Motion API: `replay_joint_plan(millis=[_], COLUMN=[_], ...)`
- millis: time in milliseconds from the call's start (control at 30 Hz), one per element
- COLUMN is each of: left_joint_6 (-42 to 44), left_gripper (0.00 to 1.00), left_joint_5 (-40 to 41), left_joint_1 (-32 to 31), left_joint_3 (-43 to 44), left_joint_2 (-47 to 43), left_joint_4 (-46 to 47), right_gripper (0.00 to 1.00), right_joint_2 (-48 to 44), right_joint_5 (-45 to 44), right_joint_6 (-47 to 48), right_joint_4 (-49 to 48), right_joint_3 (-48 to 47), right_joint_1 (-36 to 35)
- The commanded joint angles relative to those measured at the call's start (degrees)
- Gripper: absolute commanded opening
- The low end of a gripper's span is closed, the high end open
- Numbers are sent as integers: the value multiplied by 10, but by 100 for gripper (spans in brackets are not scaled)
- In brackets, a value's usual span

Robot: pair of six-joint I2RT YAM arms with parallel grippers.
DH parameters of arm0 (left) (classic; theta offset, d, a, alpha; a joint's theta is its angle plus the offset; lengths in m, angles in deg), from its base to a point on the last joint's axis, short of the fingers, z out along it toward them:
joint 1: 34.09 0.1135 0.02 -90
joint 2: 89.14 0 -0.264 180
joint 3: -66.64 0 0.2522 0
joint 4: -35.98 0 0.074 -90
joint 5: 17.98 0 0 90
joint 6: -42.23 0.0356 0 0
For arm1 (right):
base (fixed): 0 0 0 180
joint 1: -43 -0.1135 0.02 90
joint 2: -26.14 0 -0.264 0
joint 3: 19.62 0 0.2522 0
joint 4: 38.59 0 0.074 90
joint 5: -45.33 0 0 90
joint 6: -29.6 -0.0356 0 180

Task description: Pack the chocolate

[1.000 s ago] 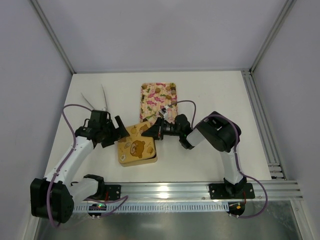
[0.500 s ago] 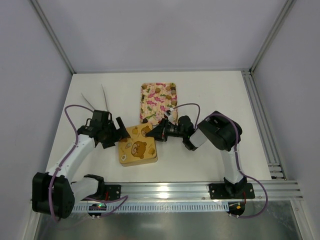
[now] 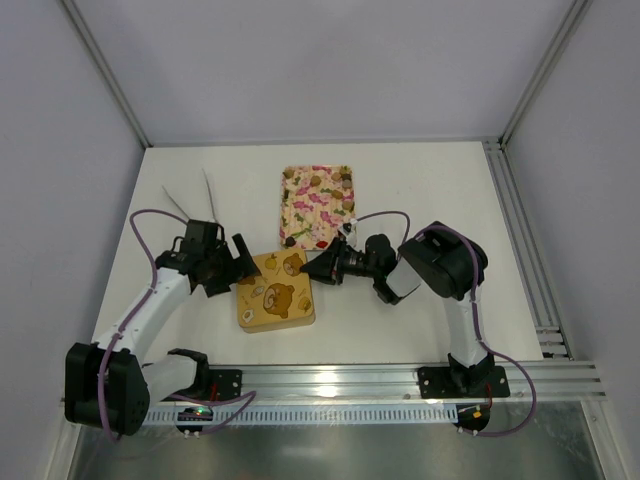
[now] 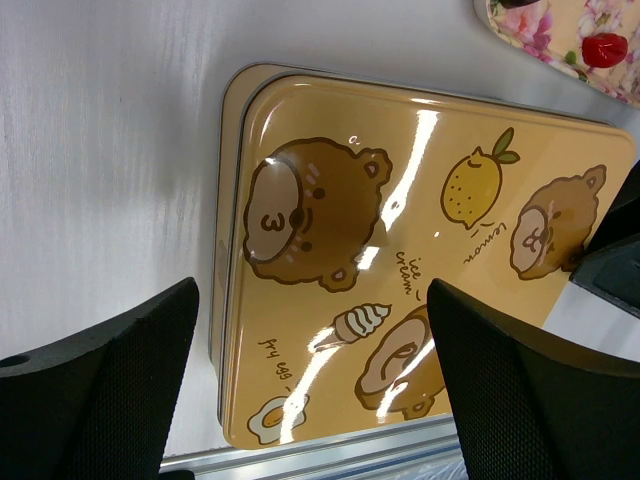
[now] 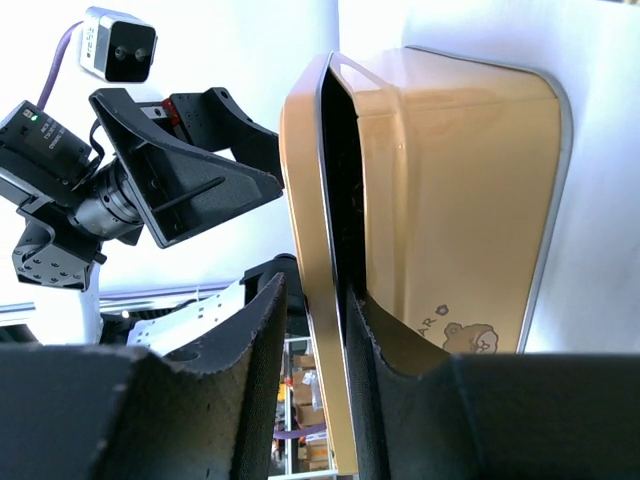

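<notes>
The chocolate is hidden under the lid of a glossy gold tin [image 3: 276, 297] near the worktop's [image 3: 430, 190] near edge. The bear-and-lemon lid [image 4: 400, 250] sits slightly askew. The left fingers [image 4: 100, 400] are spread wide above it. The right fingers [image 5: 210, 400] straddle the lid's lip; whether they pinch it is unclear. The worktop is white, with pale grey walls [image 3: 300, 60] and an aluminium frame [image 3: 106, 72].

White tbl [image 3: 420, 190] w/ gold bear tin [image 3: 275, 298], floral tray [image 3: 317, 205], metal tongs [image 3: 209, 195].
</notes>
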Motion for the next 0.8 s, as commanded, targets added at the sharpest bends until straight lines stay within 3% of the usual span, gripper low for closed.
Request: replay_joint_plan(millis=[0, 767], left_joint_6=[2, -3], left_gripper=[92, 92], left_joint_5=[-5, -10], left_joint_1=[0, -10], left_joint_3=[-5, 3], left_joint_2=[2, 21], left_joint_4=[19, 20], right_gripper=[33, 47], right_joint_2=[-14, -21], right_joint_5=[-5, -10], right_joint_6=[11, 35], right_joint_4=[-109, -105], right_joint_3=[15, 56], right_joint_1=[7, 29])
